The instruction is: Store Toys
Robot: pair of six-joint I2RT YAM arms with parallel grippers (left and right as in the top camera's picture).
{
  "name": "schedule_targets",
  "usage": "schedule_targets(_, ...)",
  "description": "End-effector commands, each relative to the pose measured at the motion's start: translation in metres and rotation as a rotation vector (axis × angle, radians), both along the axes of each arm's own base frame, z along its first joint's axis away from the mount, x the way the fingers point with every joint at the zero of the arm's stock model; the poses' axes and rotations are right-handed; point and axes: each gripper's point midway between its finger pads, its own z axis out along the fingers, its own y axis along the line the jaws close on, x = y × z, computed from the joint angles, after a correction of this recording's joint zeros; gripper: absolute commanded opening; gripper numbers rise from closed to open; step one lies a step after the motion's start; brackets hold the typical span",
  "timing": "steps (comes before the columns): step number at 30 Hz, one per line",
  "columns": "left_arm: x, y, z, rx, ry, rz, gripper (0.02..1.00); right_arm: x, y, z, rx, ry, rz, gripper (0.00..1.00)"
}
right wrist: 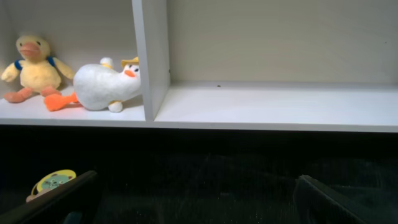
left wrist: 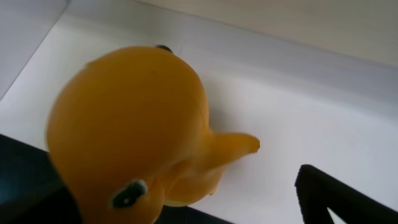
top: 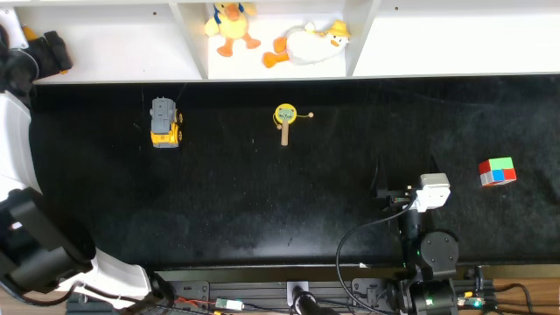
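Note:
An orange rubber-like toy with a small eye lies on the white floor of the shelf's left compartment. It sits between the fingers of my left gripper. White shelf shows between the toy and one finger, so the gripper is open. In the top view that gripper is at the far left of the shelf, with a bit of orange beside it. My right gripper hangs open and empty well above the black table, toward its right side.
A yellow duck plush and a white goose plush fill the middle compartment. On the black table lie a yellow and grey truck, a yellow rattle and a coloured cube. The right compartment is bare.

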Motion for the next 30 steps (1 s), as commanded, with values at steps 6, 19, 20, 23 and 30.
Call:
schedule_targets(6, 0.007, -0.002, 0.001, -0.006, -0.008, -0.012, 0.996, 0.001, 0.003, -0.006, -0.002, 0.012, 0.013, 0.996)
schedule_targets(19, 0.002, -0.004, 0.008, -0.004, -0.009, -0.012, 0.998, 0.001, 0.003, -0.006, -0.002, 0.012, 0.013, 0.996)
schedule_targets(20, 0.001, -0.005, 0.011, -0.003, -0.011, -0.011, 0.998, 0.001, 0.003, -0.006, -0.001, 0.011, 0.013, 0.993)
schedule_targets(23, -0.008, -0.003, 0.023, 0.019, -0.01, 0.013, 0.996, 0.001, 0.003, -0.006, -0.001, 0.011, 0.013, 0.996)
schedule_targets(30, -0.048, -0.005, 0.036, 0.054, 0.067, 0.08, 0.998, 0.001, 0.003, -0.006, -0.001, 0.011, 0.013, 0.996)
